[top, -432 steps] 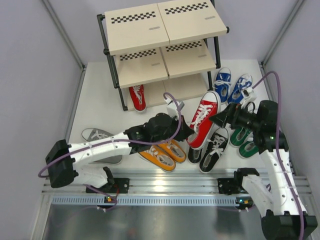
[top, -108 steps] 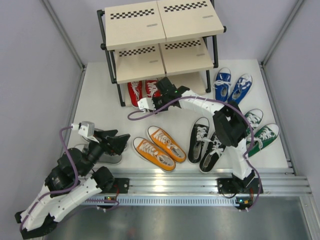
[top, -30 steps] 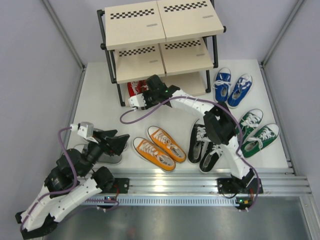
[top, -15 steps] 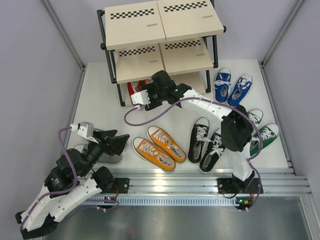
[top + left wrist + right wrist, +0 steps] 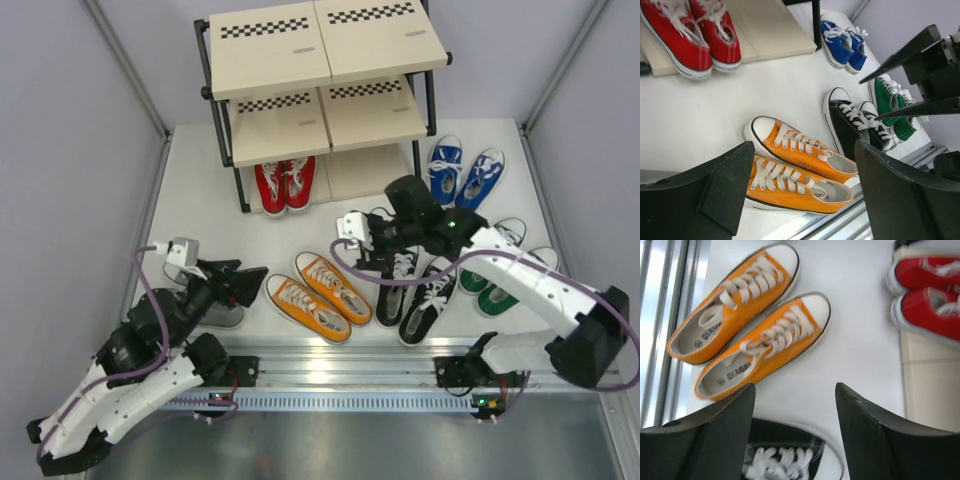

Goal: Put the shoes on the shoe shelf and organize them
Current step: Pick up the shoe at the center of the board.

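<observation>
Right pincer (image 5: 795, 387) spread over black shoes (image 5: 425, 305), left pincer (image 5: 805, 145) spread, arm folded low

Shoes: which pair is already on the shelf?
The red pair, side by side on the left bottom board of the shoe shelf; every other pair lies on the table outside it.

We see matt canvas on the orange shoes (image 5: 805, 155) and red shoes (image 5: 695, 40) — woven white laces, smooth soles. The shoe shelf (image 5: 300, 50) pairs matt beige boards with black metal tubing; the table (image 5: 200, 200) is smooth white.
</observation>
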Available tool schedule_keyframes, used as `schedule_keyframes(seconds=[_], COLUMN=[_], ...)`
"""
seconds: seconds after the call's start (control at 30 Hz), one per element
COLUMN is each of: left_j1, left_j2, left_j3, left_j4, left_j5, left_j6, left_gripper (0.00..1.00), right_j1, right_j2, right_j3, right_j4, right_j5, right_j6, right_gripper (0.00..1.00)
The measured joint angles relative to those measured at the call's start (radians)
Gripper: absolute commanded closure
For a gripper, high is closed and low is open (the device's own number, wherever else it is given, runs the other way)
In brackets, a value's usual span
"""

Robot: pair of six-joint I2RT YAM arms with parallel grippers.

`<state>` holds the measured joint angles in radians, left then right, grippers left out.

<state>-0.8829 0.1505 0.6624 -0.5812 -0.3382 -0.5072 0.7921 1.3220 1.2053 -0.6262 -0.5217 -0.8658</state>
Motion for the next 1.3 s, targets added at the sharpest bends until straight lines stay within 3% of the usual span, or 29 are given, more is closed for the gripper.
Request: schedule_keyframes(seconds=[0.23, 0.33, 0.5, 0.8, 0.97, 1.17, 1.27, 1.3], left_j1=[0.0, 0.0, -0.003, -0.103, -0.193, -0.202, -0.205, -0.206], left_j2=[0.243, 0.389, 0.54, 0.748, 0.928, 1.051, 1.077, 1.079], left_j3=[-0.076, -0.098, -0.107, -0.075, 0.005, 0.036, 0.038, 0.038], left_j4=[0.019, 0.027, 0.036, -0.025, -0.071, -0.082, -0.085, -0.087], left_j5=[0.093, 0.158, 0.206, 0.236, 0.195, 0.124, 0.095, 0.086], left_j6=[-0.194, -0.301, -0.502, -0.805, -0.872, -0.901, -0.906, -0.907], left_gripper=[0.24, 0.33, 0.37, 0.43, 0.49, 0.58, 0.76, 0.9], right_j1=[-0.314, -0.397, -0.513, -0.532, -0.533, -0.534, -0.534, -0.534], right_j2=[-0.174, -0.23, -0.277, -0.302, -0.302, -0.307, -0.307, -0.307], right_j3=[-0.215, -0.304, -0.351, -0.376, -0.376, -0.38, -0.381, -0.381], right_j4=[-0.029, -0.024, -0.021, 0.009, 0.012, 0.012, 0.013, 0.013], right_j5=[-0.147, -0.193, -0.251, -0.281, -0.286, -0.293, -0.296, -0.296], right_j6=[0.154, 0.2, 0.251, 0.277, 0.276, 0.276, 0.276, 0.276], right_gripper=[0.35, 0.34, 0.33, 0.31, 0.3, 0.3, 0.29, 0.3])
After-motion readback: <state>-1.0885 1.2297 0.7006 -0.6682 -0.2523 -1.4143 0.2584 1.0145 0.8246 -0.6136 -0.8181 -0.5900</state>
